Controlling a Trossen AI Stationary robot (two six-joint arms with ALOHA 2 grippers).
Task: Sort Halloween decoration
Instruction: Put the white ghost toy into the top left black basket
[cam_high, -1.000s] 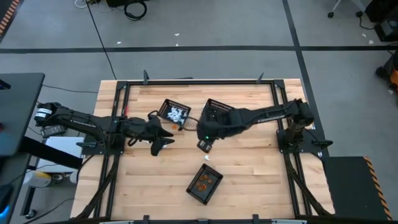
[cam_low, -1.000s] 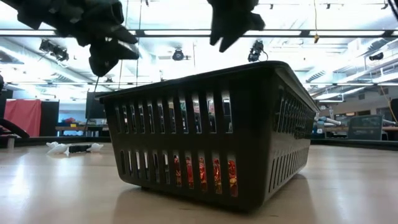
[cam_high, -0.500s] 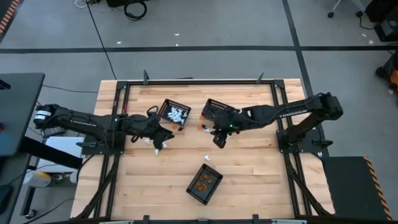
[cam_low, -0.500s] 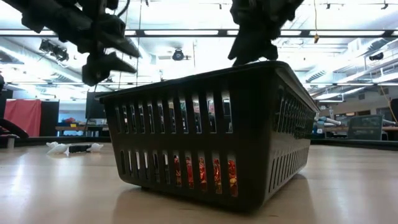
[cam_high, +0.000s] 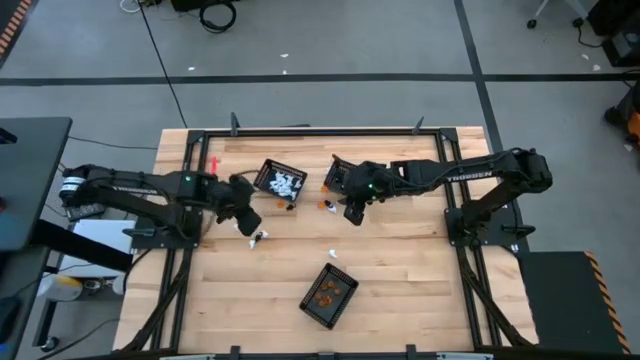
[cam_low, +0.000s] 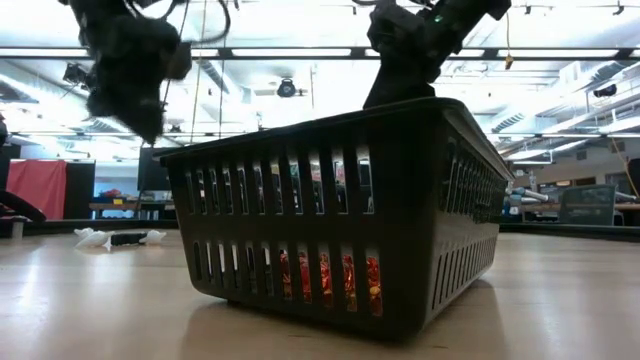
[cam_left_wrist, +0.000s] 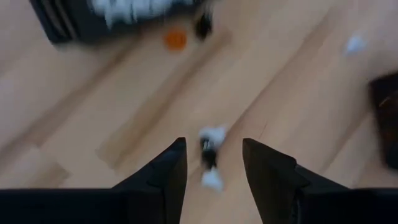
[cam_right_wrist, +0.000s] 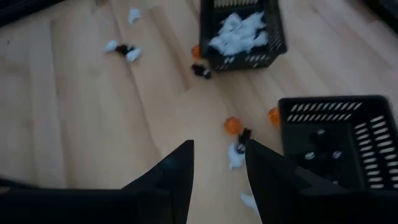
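My left gripper (cam_high: 251, 228) (cam_left_wrist: 211, 163) hangs open, pointing down over a small black-and-white trinket (cam_left_wrist: 209, 157) (cam_high: 258, 237) that lies on the table; its fingers stand on either side of the trinket without touching it. My right gripper (cam_high: 352, 214) (cam_right_wrist: 219, 165) is open too, above the table beside the basket of black trinkets (cam_high: 345, 176) (cam_right_wrist: 336, 140). Below its fingers lie orange (cam_right_wrist: 232, 125), black (cam_right_wrist: 245, 132) and white (cam_right_wrist: 236, 153) trinkets. A basket of white trinkets (cam_high: 281, 181) (cam_right_wrist: 244, 31) stands left of the black one. A third basket (cam_high: 329, 296) (cam_low: 340, 230) with orange trinkets sits near the front.
Loose trinkets lie scattered: an orange one (cam_left_wrist: 175, 39) and a black one (cam_left_wrist: 203, 26) by the white basket, and a white one (cam_high: 334, 254) mid-table. The black table frame (cam_high: 320, 131) runs along the far edge. Bare wood lies at the near left and near right.
My right gripper has gone from mid-table toward the far edge, to beside the basket of black trinkets. My left gripper has tipped from nearly level to pointing steeply down over the black-and-white trinket, drawing back slightly toward the left.
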